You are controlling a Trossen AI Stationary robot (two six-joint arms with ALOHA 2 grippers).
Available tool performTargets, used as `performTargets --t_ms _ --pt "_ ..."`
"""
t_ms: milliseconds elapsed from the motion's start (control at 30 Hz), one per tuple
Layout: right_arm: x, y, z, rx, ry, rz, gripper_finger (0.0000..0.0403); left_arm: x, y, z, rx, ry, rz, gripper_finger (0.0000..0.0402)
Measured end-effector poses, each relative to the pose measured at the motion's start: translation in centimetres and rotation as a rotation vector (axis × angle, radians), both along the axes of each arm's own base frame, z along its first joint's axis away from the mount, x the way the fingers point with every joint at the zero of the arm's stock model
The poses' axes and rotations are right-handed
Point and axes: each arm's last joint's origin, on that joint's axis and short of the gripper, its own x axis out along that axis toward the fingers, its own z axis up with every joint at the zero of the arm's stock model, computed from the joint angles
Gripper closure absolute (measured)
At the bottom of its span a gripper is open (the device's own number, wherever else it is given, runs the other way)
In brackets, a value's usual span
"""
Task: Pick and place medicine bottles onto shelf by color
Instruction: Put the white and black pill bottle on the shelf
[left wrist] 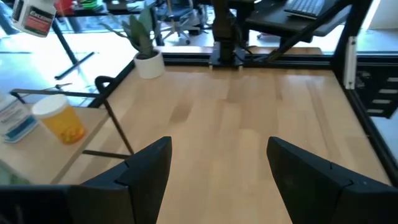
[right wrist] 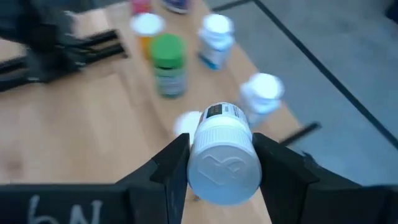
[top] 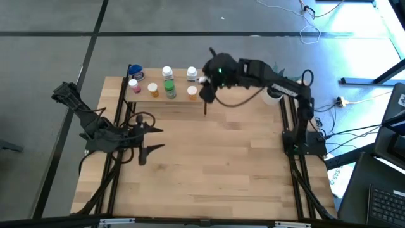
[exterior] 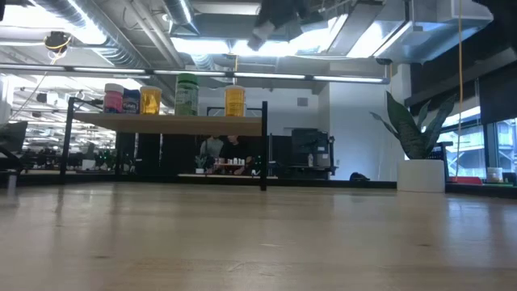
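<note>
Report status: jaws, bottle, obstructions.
Right gripper shut on white bottle, above the shelf. Left gripper open, idle over table. Green bottle and others crowd the shelf.

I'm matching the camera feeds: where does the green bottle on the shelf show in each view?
High view: green bottle at mid-shelf, among the other bottles.
Low view: on the shelf top, the tallest bottle there.
Left wrist view: not clearly in it.
Right wrist view: standing beyond the white bottle.
Shared landmark: the shelf.
</note>
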Motion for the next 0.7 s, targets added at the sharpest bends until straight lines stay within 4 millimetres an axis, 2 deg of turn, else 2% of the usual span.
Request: performTargets --t_ms 133,267,700 --pt "0.0 -2.7 -1.1 0.052 0.027 -0.002 0.0242 0.0 0.0 0.0 0.002 -0.004 0.014 0.0143" --pt "0.9 -4.4 -3.0 0.066 0.076 0.008 0.0242 0.1 0.3 0.0 0.001 -0.005 0.032 0.0143" --pt "2.2 -7.9 -6.5 0.065 0.168 -0.003 0.0242 0.8 1.5 -0.1 0.014 0.011 0.107 0.0143"
